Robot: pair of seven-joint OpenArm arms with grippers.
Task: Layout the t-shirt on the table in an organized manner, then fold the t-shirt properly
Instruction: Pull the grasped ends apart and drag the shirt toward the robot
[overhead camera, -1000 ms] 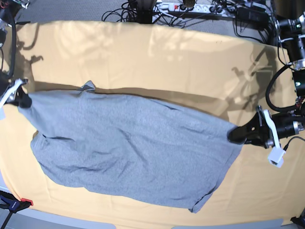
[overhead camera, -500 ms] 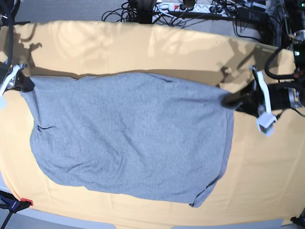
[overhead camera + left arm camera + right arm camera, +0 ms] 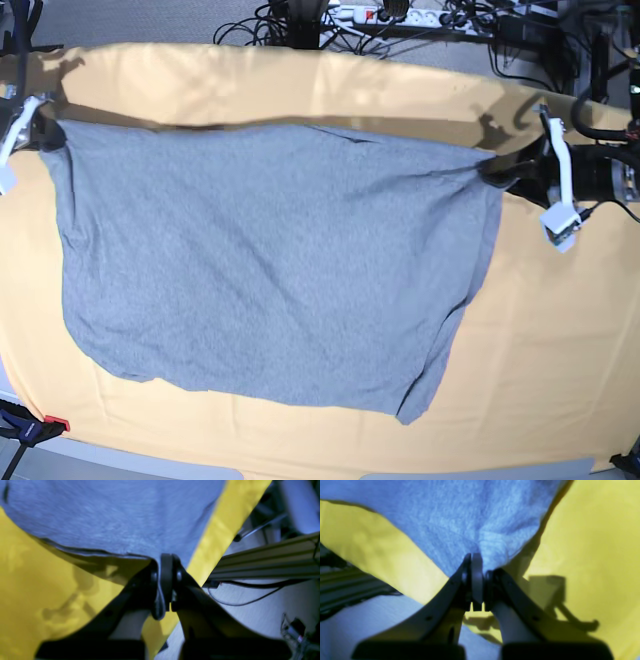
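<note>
A grey t-shirt (image 3: 270,260) is stretched wide across the table (image 3: 540,340), its far edge lifted and taut between both grippers. My left gripper (image 3: 492,170) at the base view's right is shut on the shirt's far right corner; the left wrist view shows the t-shirt (image 3: 112,517) pinched in the left gripper (image 3: 163,565). My right gripper (image 3: 48,132) at the far left is shut on the other far corner, and in the right wrist view the bunched t-shirt (image 3: 460,512) runs into the right gripper (image 3: 473,560). The shirt's near hem rests on the cloth.
Cables and a power strip (image 3: 400,15) lie on the floor beyond the table's far edge. A clamp with a red tip (image 3: 35,426) sits at the near left corner. Yellow-orange cloth shows bare to the right of the shirt and along the near edge.
Both grippers have carried the shirt's held edge toward the table's far side and apart. The shirt has opened from a slanted drape into a broad, flatter spread.
</note>
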